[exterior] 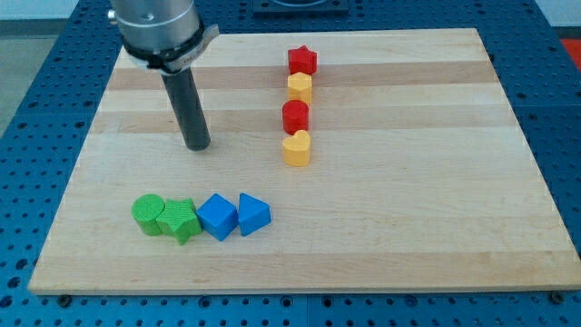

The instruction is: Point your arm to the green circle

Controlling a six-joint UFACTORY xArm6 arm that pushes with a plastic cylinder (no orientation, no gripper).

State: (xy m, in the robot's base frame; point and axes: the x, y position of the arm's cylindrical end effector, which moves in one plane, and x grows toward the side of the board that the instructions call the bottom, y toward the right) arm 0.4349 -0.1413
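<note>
The green circle (146, 215) lies near the view's bottom left of the wooden board (408, 209), touching a green star (181, 221) on its right. My tip (197, 145) rests on the board above and slightly right of the green circle, well apart from it. The dark rod rises from the tip toward the view's top left.
A blue cube (218, 216) and a blue triangle (253, 214) continue the bottom row to the right. A column near the top middle holds a red star (302, 61), a yellow block (300, 87), a red block (296, 117) and a yellow heart (297, 148).
</note>
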